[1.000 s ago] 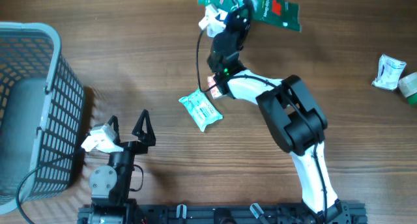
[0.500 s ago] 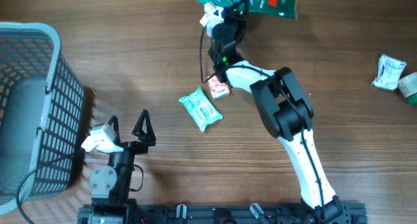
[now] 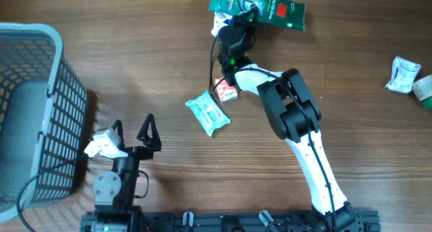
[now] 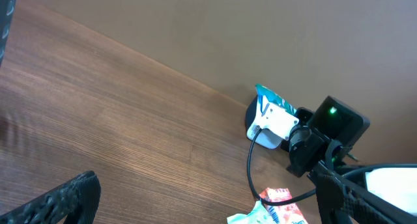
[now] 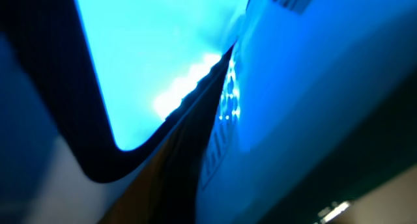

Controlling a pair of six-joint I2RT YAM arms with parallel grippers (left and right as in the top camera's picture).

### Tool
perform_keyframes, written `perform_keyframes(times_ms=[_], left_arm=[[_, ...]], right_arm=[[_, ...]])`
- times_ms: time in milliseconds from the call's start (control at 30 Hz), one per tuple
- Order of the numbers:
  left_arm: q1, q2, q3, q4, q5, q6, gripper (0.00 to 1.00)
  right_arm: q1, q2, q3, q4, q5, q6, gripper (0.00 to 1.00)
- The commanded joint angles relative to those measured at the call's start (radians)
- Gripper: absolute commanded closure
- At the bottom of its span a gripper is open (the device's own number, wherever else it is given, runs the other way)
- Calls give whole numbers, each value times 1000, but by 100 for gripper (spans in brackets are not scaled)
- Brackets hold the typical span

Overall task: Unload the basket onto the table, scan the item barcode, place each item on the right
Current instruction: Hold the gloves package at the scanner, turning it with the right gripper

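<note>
We hold the green packet (image 3: pixel 280 9) pinched in our closed right gripper (image 3: pixel 246 11) at the far side, our left gripper (image 3: pixel 131 127) gapes wide and empty, and the scan looks underway but unconfirmed.

We log right arm (image 3: pixel 297 117): white links, bulky black joint housings | black cable (image 3: pixel 210 56) looped beside its far end | green light (image 4: pixel 333 110) lit on black wrist block | white camera module (image 4: pixel 273 123) | left arm (image 3: pixel 111 185): black, grey round joint cap, white camera block (image 3: pixel 101 144), black textured jaws
</note>
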Motion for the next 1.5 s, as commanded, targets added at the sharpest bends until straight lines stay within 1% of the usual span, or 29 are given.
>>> perform_keyframes(times_ms=[0,100,133,233,267,300,333,367,400,433,467,500,567,633,667,700,833,867,900,967,1033,1067,1133,1167,1200,1300,1400,1433,1467], left_arm=[[5,-5,-6,0,12,16,0],[5,-5,-6,0,12,16,0],[5,-5,-6,0,12,16,0],[5,-5,-6,0,12,16,0],[5,-5,-6,0,12,16,0],[5,-5,-6,0,12,16,0],[5,-5,-6,0,12,16,0],[5,-5,-6,0,12,16,0],[5,-5,-6,0,12,16,0],[5,-5,-6,0,12,16,0],[5,-5,-6,0,12,16,0],[5,-5,-6,0,12,16,0],[5,-5,-6,0,12,16,0],[5,-5,-6,0,12,16,0],[5,-5,-6,0,12,16,0],[5,-5,-6,0,12,16,0],[5,-5,-6,0,12,16,0],[5,-5,-6,0,12,16,0],[5,-5,-6,0,12,16,0],[5,-5,-6,0,12,16,0],[5,-5,-6,0,12,16,0],[5,-5,-6,0,12,16,0],[5,-5,-6,0,12,16,0],[5,-5,-6,0,12,16,0],[5,-5,-6,0,12,16,0],[5,-5,-6,0,12,16,0],[5,-5,-6,0,12,16,0],[5,-5,-6,0,12,16,0],[5,-5,-6,0,12,16,0]], right_arm=[[10,59,-23,-54,23,-52,96],[32,-2,-23,-74,49,34,96],[37,-66,-26,-180,61,80,96],[57,-261,-26,-504,60,314,96],[63,-333,-26,-591,51,395,96],[68,-425,-26,-716,37,487,96],[70,-473,-26,-790,24,537,96],[69,-535,-25,-898,-5,619,96],[69,-606,-25,-1029,-44,749,96],[67,-671,-25,-1155,-97,894,96],[60,-742,-24,-1322,-235,1055,96],[46,-787,-24,-1417,-369,1151,96],[7,-826,-24,-1512,-568,1252,96],[-32,-829,-24,-1570,-761,1293,96],[-49,-829,-25,-1568,-829,1320,96],[-59,-829,-24,-1564,-848,1327,96],[-92,-829,-24,-1558,-850,1337,96],[-93,-829,-25,-1551,-824,1332,96],[-92,-829,-25,-1536,-758,1332,96],[-85,-820,-25,-1458,-546,1324,96],[-76,-785,-25,-1289,-317,1229,95],[-69,-753,-25,-1182,-208,1153,95],[-50,-659,-25,-992,-58,949,95],[-37,-583,-25,-869,23,811,95],[-33,-546,-25,-808,59,748,96],[-23,-335,-25,-418,174,445,95],[-22,-198,-25,-174,209,208,95],[-20,-161,-25,-112,220,172,95],[-17,-134,-25,-85,224,180,96]])
